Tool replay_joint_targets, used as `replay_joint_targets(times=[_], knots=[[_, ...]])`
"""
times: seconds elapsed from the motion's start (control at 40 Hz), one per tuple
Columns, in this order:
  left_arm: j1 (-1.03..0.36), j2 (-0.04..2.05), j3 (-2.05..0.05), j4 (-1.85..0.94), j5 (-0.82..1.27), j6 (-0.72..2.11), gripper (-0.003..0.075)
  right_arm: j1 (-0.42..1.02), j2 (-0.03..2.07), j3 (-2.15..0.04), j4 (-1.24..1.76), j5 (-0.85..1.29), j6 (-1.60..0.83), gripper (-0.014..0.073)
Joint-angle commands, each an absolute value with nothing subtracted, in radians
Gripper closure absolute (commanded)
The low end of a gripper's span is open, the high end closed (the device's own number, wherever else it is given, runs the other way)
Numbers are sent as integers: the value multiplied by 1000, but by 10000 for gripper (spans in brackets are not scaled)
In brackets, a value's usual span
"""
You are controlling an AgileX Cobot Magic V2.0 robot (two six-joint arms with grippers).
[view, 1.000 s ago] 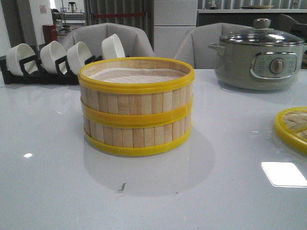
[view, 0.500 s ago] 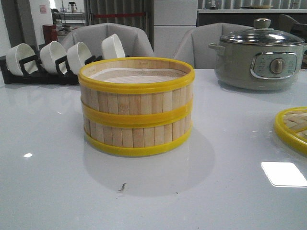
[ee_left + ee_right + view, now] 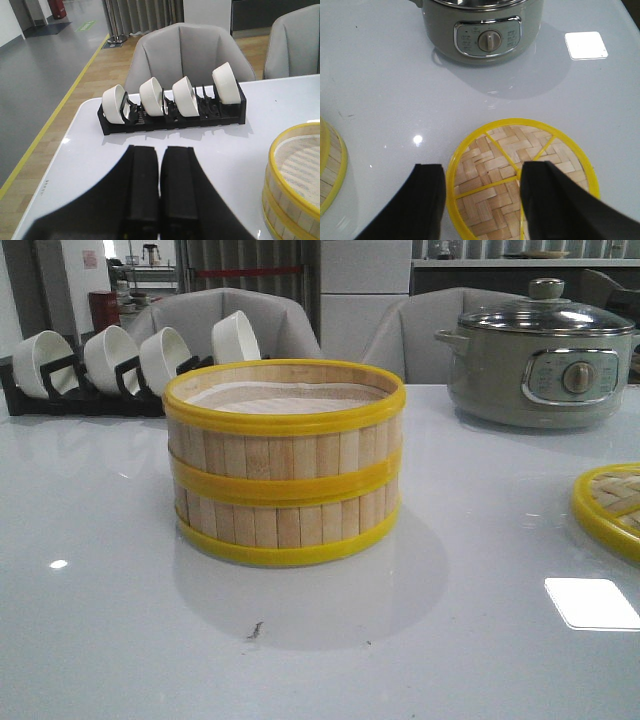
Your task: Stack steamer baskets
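Two steamer baskets (image 3: 285, 462) stand stacked on the white table (image 3: 480, 640), upper ring seated squarely on the lower, yellow rims meeting in one band at mid-height; slats upright, stack not tilted. Pale liner (image 3: 285, 400) visible inside the upper basket, nothing else seen lying on it; interior of the lower basket hidden. Left gripper (image 3: 160, 187): jaws together, black fingers (image 3: 142, 185) pressed side by side with only a thin seam between, holding nothing. The stack appears at the edge of the left wrist view, off to one side of those closed jaws and clear of them, no contact. Straight ahead of the left jaws, well apart: a black rack (image 3: 172, 117) carrying four white bowls (image 3: 185, 96), each tipped on edge in its own slot, bowls empty as far as can be seen. Right gripper (image 3: 480, 200): jaws apart, wide gap, gripping nothing. In the right wrist view the flat woven lid (image 3: 520, 185) with yellow rim lies on the table between and beneath the spread jaws, one finger (image 3: 555, 200) overlapping it; whether it touches cannot be told. Beyond the right jaws stands the grey electric pot (image 3: 482, 32) with glass lid (image 3: 545, 315) on; contents not visible. A sliver of the stack shows far to the side of the right jaws
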State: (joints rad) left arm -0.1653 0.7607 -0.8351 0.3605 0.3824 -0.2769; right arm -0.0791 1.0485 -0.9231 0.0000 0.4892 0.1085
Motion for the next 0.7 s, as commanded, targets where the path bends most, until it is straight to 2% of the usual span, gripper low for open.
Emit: replay_joint_targets(times=[0.0,0.68], knots=[[-173,758,-872,369,310,-278,634,-79,1036,-951,-11,412,102,151],[-181,758,-790,343,281,-278,634,-79,1036,-951,-11,425,102,151]])
